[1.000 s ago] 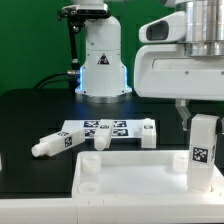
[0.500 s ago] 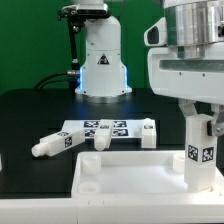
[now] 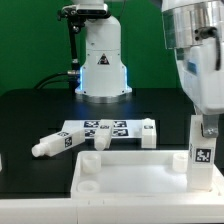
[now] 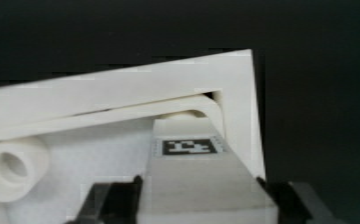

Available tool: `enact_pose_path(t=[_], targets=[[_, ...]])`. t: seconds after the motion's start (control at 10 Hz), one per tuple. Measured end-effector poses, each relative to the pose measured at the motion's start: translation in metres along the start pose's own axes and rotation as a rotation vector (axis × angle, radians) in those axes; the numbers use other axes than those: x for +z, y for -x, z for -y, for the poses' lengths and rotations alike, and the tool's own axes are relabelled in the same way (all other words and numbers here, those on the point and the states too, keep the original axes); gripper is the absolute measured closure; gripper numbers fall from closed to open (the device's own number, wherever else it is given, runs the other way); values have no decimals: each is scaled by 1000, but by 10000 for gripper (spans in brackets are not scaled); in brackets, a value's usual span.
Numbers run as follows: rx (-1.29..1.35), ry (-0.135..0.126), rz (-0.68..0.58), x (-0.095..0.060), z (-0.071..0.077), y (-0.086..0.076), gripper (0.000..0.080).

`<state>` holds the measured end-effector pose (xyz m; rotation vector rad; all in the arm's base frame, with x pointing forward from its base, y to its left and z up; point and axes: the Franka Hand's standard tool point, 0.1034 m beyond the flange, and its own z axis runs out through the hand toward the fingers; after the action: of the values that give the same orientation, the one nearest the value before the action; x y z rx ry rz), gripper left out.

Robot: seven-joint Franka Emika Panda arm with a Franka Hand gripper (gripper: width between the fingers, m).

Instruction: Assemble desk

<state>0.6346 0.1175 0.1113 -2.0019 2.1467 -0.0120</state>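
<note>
The gripper point(image 3: 205, 127) is clamped on the upper end of a white leg point(image 3: 203, 158), which stands upright at the corner of the tabletop panel point(image 3: 135, 182) on the exterior view's right. The leg's black-and-white tag faces the exterior camera, and its lower end sits inside the panel's rim; whether it is seated in a socket cannot be told from there.

In the wrist view the gripper point(image 4: 198, 205) shows a dark finger point(image 4: 109, 203) pressed against each side of the leg point(image 4: 195, 180). The leg's far end with its tag reaches into the corner of the tabletop panel point(image 4: 106, 100), close under the raised rim. A round corner socket point(image 4: 8, 170) shows further along the panel.

The tabletop panel lies flat on the black counter point(image 3: 30, 110), rim up. Behind the panel lies the marker board point(image 3: 105, 127). A loose leg point(image 3: 55, 145) lies on its side off the panel's corner on the exterior view's left, apart from it. A second white block point(image 3: 148, 133) rests behind the panel at the marker board's end. The robot base point(image 3: 100, 60) stands well behind the panel
</note>
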Motion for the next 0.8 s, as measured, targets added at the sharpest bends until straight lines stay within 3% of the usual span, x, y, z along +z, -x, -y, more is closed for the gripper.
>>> enact_pose_path(t=[0.1,0.3,0.4,0.8], targets=[[-87,0,-1,0,1,-1,509],[-438,3,0,-1,5,-6,251],[-619,23,1,-1,5,-4,181],[-885,20,-2,-1,6,-6,151]])
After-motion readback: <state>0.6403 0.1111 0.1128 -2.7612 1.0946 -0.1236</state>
